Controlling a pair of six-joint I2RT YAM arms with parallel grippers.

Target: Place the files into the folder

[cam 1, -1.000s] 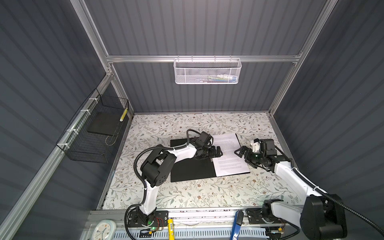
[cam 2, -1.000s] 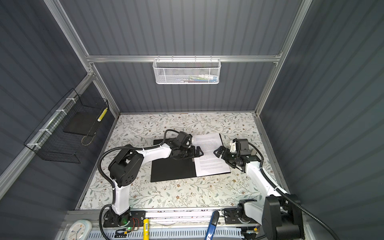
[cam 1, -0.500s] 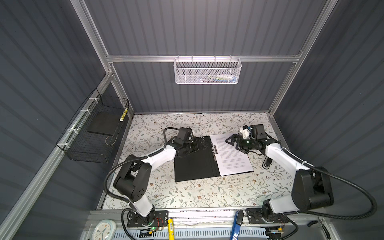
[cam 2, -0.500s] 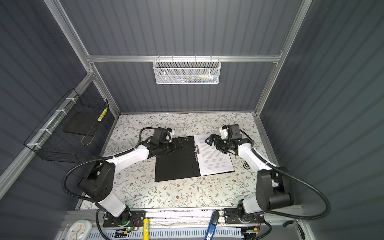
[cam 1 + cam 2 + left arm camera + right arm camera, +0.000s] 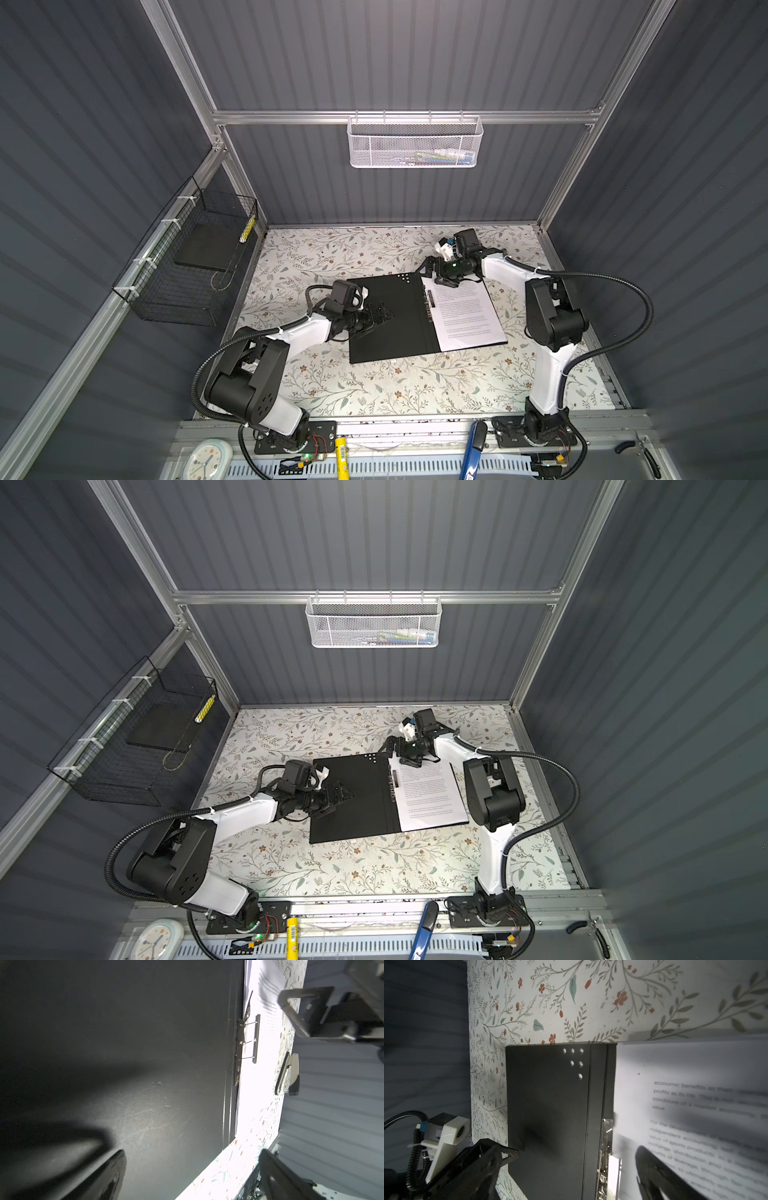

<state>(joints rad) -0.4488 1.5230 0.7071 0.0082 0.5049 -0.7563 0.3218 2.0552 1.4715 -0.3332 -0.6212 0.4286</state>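
Here the files (image 5: 465, 316) lie flat inside the open black folder (image 5: 399, 336).

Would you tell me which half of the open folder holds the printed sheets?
The right half, by the right gripper, holds the files; the left half is bare black.

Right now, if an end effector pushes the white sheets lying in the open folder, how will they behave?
The files look thin and lie flat, so a push at one edge would probably buckle them. Lifted by one corner, they would likely droop. The inside of the folder looks smooth, so they may slip.
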